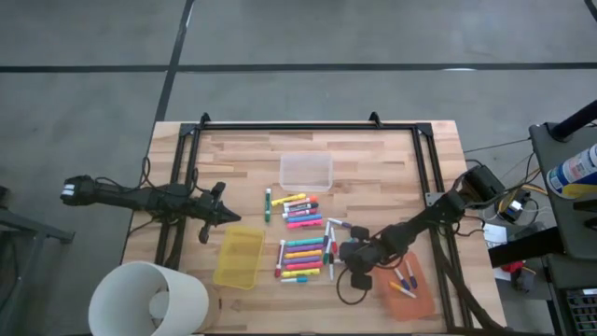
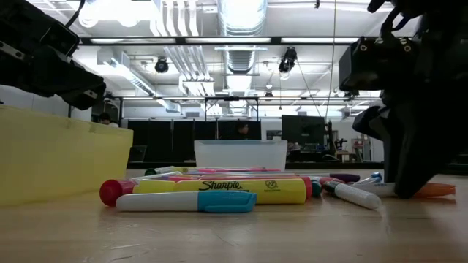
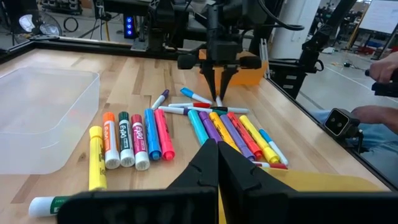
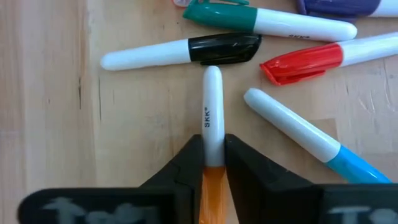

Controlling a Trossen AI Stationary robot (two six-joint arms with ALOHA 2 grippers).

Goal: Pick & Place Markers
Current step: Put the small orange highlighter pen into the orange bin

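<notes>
Many markers [image 1: 303, 238] lie loose on the wooden table's middle, neon ones in rows and thin white ones with coloured caps beside them. My right gripper [image 4: 213, 146] is down at the pile's right edge, shut on a thin white marker with an orange end [image 4: 212, 106]. That marker's white tip nearly meets a black-capped marker [image 4: 186, 51]. Around it lie red-capped, green-capped and blue-ended white markers. My left gripper [image 1: 229, 217] waits shut above the table's left side, pointing at the pile. My right gripper pinches the thin marker between its two fingers where the white barrel meets the orange part [image 4: 213, 163]. The fingers slant down from above, coming from the table's right. The marker lies flat on the wood, its white end sticking out past the fingertips.
A clear bin [image 1: 306, 171] stands behind the pile and a yellow bin [image 1: 239, 258] to its near left. An orange bin [image 1: 409, 287] at the near right holds a few markers. A white bucket [image 1: 149, 299] stands at the near left corner. A black frame [image 1: 308, 126] rims the table.
</notes>
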